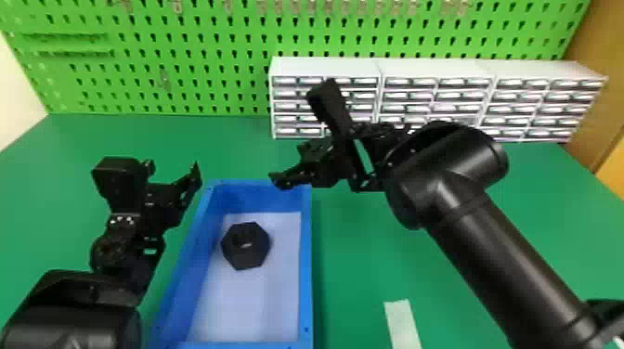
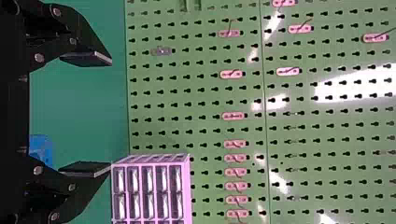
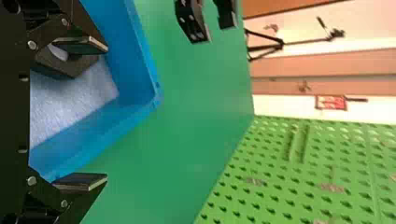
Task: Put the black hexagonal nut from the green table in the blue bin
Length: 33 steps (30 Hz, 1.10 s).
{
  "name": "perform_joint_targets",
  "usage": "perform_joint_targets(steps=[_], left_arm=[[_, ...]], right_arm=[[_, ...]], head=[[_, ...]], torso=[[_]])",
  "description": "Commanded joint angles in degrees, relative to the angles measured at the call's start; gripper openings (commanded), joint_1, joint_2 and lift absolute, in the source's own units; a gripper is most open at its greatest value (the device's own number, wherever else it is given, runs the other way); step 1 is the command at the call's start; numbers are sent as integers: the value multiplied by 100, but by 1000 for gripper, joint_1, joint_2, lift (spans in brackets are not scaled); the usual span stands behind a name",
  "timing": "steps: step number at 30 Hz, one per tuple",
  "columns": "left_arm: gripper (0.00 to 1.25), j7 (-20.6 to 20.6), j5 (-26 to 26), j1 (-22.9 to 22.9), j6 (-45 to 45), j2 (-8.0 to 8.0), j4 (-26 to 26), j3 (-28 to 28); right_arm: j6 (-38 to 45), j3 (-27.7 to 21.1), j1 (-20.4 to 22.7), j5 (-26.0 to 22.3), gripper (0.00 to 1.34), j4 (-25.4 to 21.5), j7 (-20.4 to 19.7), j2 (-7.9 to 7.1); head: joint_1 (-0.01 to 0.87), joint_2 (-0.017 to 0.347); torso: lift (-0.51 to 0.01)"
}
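R gripper (image 1: 291, 163) hung near the bin's far R corner, fingers spread wide, released, nothing btwn them; in the R wrist view one finger (image 3: 84, 45) overlapped the nut in line of sight, w/o gripping it. L gripper (image 1: 174, 171) was just beside the bin's far L side, also wide open & empty, aimed fwd toward the pegboard.

The black hex nut (image 1: 254, 258) was in the blue bin (image 1: 306, 260), on the pale bottom, twd the far end. It lay flat, hole facing up, a corner roughly L & another R, flats near & far, slightly turned. No clear long axis, abt as wide as deep; the bin's own ran near to far.

Green table (image 1: 362, 260) underneath, w/ a pale strip (image 1: 402, 325) to the R of the bin. Behind: green pegboard (image 1: 185, 60) w/ hooks; white drawer units (image 1: 325, 67) stood in front of it, R of center. R wrist view also had a tripod (image 3: 280, 43) in the room
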Motion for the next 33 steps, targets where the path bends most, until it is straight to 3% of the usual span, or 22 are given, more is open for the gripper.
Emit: perform_joint_targets(steps=[1,20,26,33], left_arm=[[795,0,9,0,0,0,0,-1],[795,0,0,0,0,0,-88,61],[795,0,0,-8,0,0,-105,78],[798,0,27,-17,0,-9,-105,96]], right_arm=[[-211,-495,174,122,1026,-47,-70,107],[-1020,-2103,921,245,1025,-328,-896,327],[-1301,-2428,1106,254,1023,-337,-1054,379],[-1916,-2798,1457,131,1023,-381,-1582,476]], head=[[686,52],[686,52],[686,52],[686,52]], torso=[[-97],[-97],[-97],[-97]])
